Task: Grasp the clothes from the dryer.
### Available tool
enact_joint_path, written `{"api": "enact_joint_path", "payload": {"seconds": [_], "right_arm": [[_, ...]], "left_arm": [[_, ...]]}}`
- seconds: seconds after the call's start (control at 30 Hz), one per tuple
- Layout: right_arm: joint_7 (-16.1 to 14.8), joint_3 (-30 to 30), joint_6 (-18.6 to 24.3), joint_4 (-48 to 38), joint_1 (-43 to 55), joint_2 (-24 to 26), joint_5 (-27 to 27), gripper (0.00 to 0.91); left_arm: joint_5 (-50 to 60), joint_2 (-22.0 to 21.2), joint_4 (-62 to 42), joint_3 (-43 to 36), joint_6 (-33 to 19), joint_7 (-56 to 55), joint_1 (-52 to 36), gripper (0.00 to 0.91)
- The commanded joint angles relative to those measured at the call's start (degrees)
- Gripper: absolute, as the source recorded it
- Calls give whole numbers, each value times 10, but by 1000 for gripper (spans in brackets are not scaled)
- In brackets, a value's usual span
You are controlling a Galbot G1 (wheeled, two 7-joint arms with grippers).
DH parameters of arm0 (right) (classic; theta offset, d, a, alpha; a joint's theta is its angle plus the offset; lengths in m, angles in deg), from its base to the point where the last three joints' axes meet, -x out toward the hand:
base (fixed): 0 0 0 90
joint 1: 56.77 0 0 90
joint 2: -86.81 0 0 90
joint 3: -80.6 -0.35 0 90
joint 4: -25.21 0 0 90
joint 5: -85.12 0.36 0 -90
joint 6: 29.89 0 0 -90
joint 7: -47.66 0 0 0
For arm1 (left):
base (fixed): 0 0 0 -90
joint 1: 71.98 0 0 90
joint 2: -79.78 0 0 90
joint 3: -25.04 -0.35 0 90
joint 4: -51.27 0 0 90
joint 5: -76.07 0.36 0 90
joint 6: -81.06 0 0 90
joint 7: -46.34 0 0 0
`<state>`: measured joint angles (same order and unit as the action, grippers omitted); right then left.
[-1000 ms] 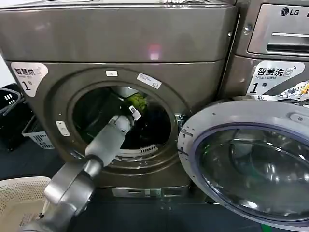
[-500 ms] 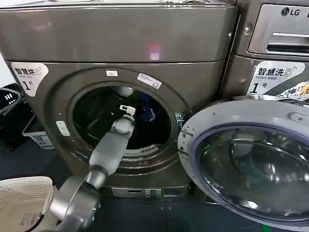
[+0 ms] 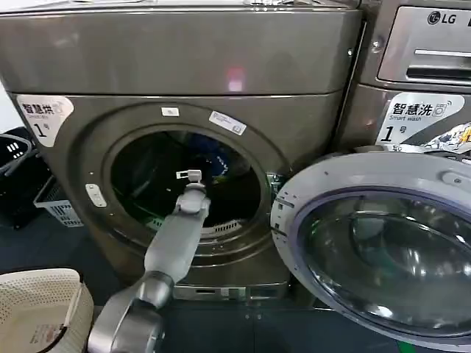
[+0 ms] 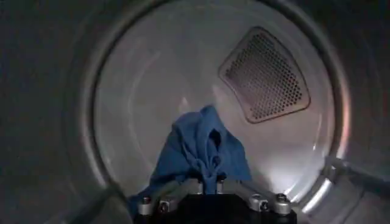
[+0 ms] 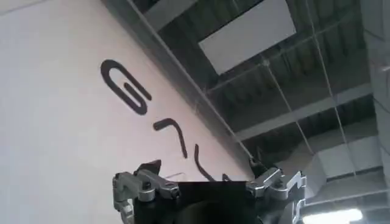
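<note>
The dryer stands with its round door swung open to the right. My left arm reaches through the porthole into the dark drum. A blue piece of the clothes shows inside the drum, just past the wrist. In the left wrist view the left gripper is shut on a pinched fold of this blue cloth, which bunches up in front of the drum's pale back wall. My right gripper is parked, pointing up at a wall and ceiling.
A perforated vent sits in the drum's back wall. The LG machine stands to the right, behind the open door. A white mesh basket sits low on the left, and dark baskets stand beside the dryer.
The left forearm has swung more upright and its elbow has shifted right. Yellow-green cloth seen above the wrist a second ago no longer shows; blue cloth shows there now.
</note>
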<state>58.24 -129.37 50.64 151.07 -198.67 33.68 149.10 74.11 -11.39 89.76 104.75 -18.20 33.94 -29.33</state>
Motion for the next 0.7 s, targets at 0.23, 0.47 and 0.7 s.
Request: {"api": "enact_joint_path", "payload": {"seconds": [0.23, 0.47, 0.7], "right_arm": [[3, -8, 4, -7, -3, 2, -1, 907], [3, -15, -2, -9, -7, 4, 2, 907], [2, -16, -8, -7, -6, 3, 2, 907]], "left_arm": [[10, -5, 24, 14, -19, -33, 13, 0], [12, -4, 10, 13, -22, -33, 7, 0], [13, -4, 14, 12, -21, -33, 7, 0]]}}
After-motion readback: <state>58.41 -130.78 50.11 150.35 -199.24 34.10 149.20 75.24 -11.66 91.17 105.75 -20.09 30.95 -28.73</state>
